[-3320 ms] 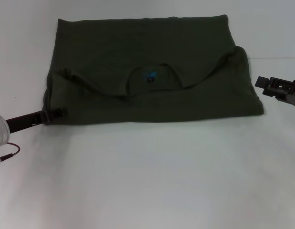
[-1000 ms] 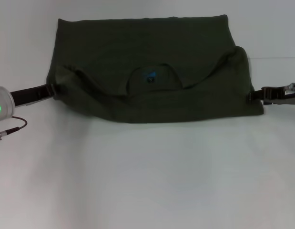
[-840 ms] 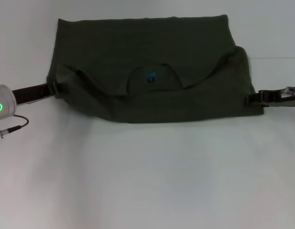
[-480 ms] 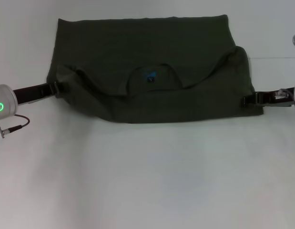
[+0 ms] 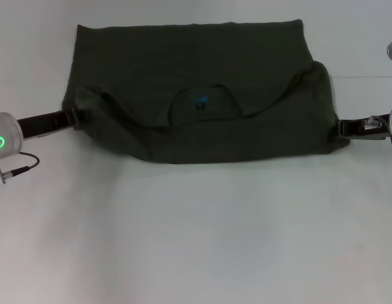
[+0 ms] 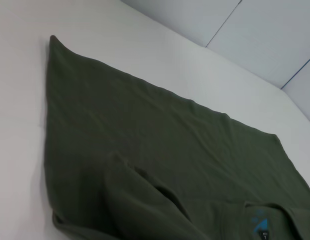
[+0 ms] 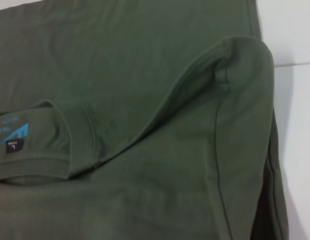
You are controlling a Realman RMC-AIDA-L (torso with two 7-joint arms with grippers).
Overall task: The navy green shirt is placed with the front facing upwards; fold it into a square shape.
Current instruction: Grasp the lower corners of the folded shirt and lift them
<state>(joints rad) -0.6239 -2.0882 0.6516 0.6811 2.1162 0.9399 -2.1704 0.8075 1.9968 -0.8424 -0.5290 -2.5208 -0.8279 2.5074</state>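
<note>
The navy green shirt (image 5: 196, 88) lies flat on the white table (image 5: 196, 240), filling the far half of it, toward twelve o'clock from the robot. It is already folded into a wide band, and its long axis runs from nine o'clock to three o'clock. The collar opening with the small black neck label (image 5: 200, 105) and its blue mark sits near the middle of the band, facing up. The upper layer dips toward the collar and rises at both ends, leaving a curved edge across the cloth. The far edge is straight; the near edge is slightly bowed.

The left gripper (image 5: 70, 118) reaches in low and almost level from nine o'clock, its dark fingers meeting the shirt's left edge at the folded sleeve. A silver wrist with a green light sits behind it. I cannot tell if those fingers are pinched on the cloth or merely against it.

The right gripper (image 5: 345, 128) comes in level from three o'clock, its tip touching the shirt's lower right corner. Whether it is clamped there I cannot tell either.

From the right wrist view, the sleeve fold (image 7: 230, 65) stands up as a rounded ridge.
</note>
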